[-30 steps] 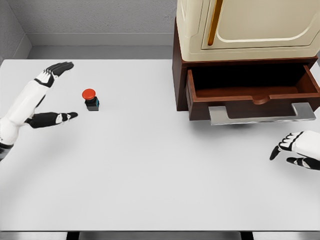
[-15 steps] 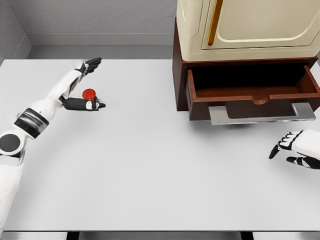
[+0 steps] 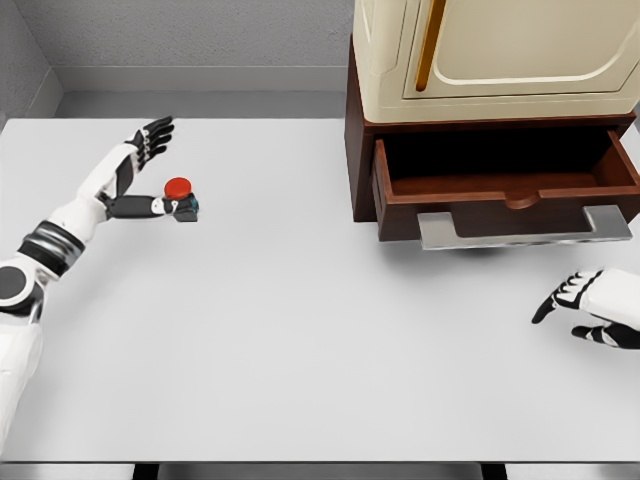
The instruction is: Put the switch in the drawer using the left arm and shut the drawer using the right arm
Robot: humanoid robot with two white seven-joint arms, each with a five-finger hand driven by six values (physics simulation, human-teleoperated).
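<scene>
White desk (image 3: 300, 330) filled the head view, the only view supplied. My left robot hand (image 3: 140, 175) bracketed the switch (image 3: 180, 198) near the desk's far left: the thumb lay along its near side, touching or just beside the dark base, while the fingers (image 3: 155, 132) stood spread beyond it, apart from the red cap. The left robot hand was released, grasping nothing. My right robot hand (image 3: 585, 305) rested at the right edge, fingers relaxed and empty, in front of the drawer (image 3: 505, 195).

Risks, as I judged them:
1. Closure with only the thumb seated could have pushed the switch sideways or tipped it, because the fingers were not yet against it.
2. A pinch on the domed cap could have slipped; the base offered flatter sides.
3. The carry was long, the drawer being well apart to the right; a weak grip could have dropped the switch short of the drawer's front wall.

Switch appearance: round red button on a small dark block, upright on the desk. The drawer stood open and appeared empty.
</scene>
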